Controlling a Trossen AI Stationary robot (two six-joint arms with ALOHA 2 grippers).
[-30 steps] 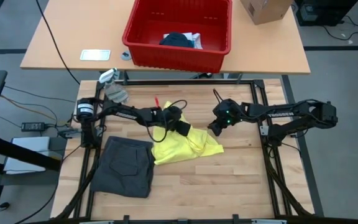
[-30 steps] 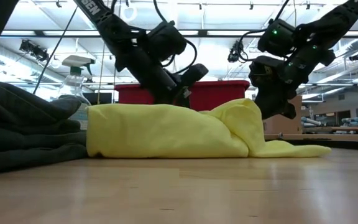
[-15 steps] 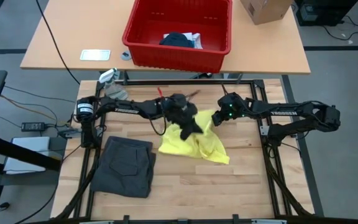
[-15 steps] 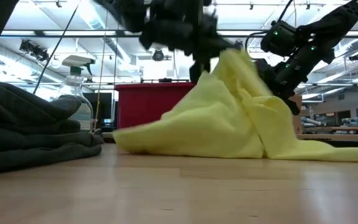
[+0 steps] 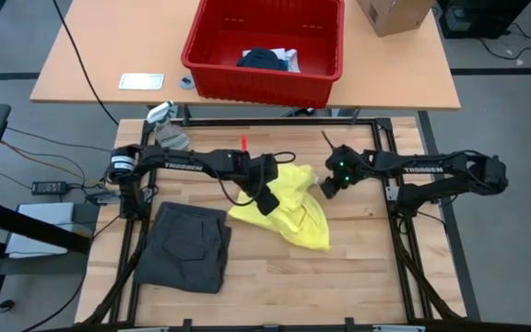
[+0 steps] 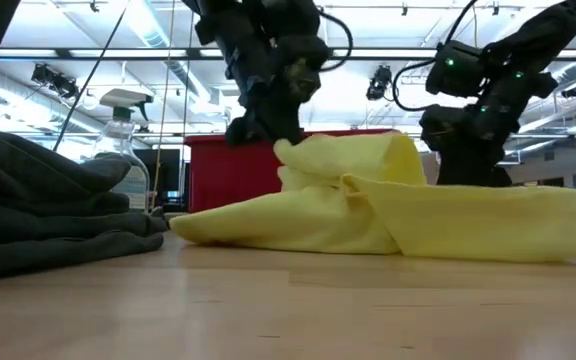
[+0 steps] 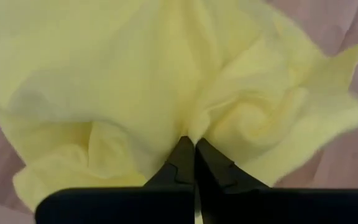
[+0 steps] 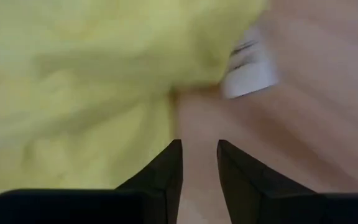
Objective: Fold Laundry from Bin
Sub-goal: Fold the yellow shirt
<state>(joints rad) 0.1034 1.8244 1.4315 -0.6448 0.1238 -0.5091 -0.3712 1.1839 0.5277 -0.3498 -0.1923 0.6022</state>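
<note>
Wooden table point(image 5: 358, 267), lower half of the high view. Grey garment point(image 5: 190, 247), folded, lower left. Left gripper point(image 5: 267, 201), centre, pinched shut on yellow garment point(image 5: 293, 214). Right gripper point(image 5: 329, 185), right of centre at the cloth's edge, fingers slightly parted, holding nothing. Red bin point(image 5: 264, 81), top centre, holding dark and white laundry point(image 5: 267, 60).

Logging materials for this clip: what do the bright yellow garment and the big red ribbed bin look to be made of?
Bright yellow garment: soft matte cloth, probably light knit; it bunches into rounded folds where the left gripper pinches it. Big red ribbed bin: rigid moulded plastic, slight sheen, straight walls and thick rim.
</note>
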